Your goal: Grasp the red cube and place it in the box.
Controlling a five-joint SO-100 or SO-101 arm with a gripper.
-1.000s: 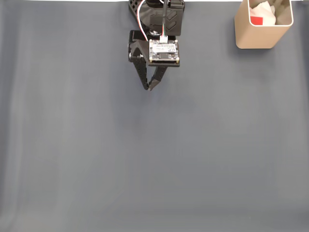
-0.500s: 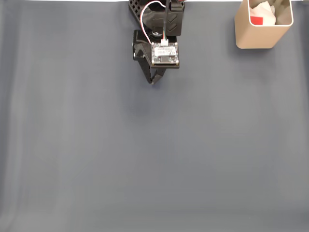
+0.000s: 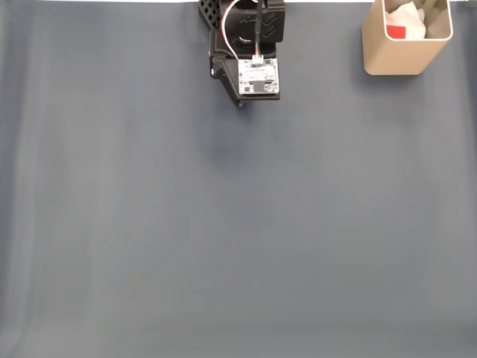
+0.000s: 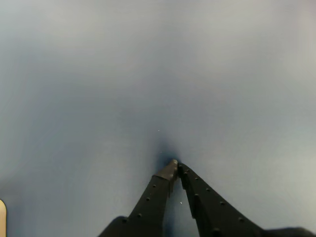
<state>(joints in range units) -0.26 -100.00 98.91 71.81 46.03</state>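
Note:
The red cube (image 3: 396,32) lies inside the beige box (image 3: 405,54) at the top right of the fixed view, beside some white material. My black gripper (image 3: 239,104) is folded back near the arm's base at the top centre, far left of the box. In the wrist view the gripper (image 4: 176,165) has its two fingertips pressed together with nothing between them, just above the grey mat.
A plain dark grey mat (image 3: 238,224) covers the whole table. The arm's base (image 3: 242,15) stands at the top edge. A sliver of the beige box's edge (image 4: 1,217) shows at the bottom left of the wrist view.
The arm has drawn back toward its base, the gripper tip moving up the fixed view. The fingers have stayed together, and the cube has stayed in the box.

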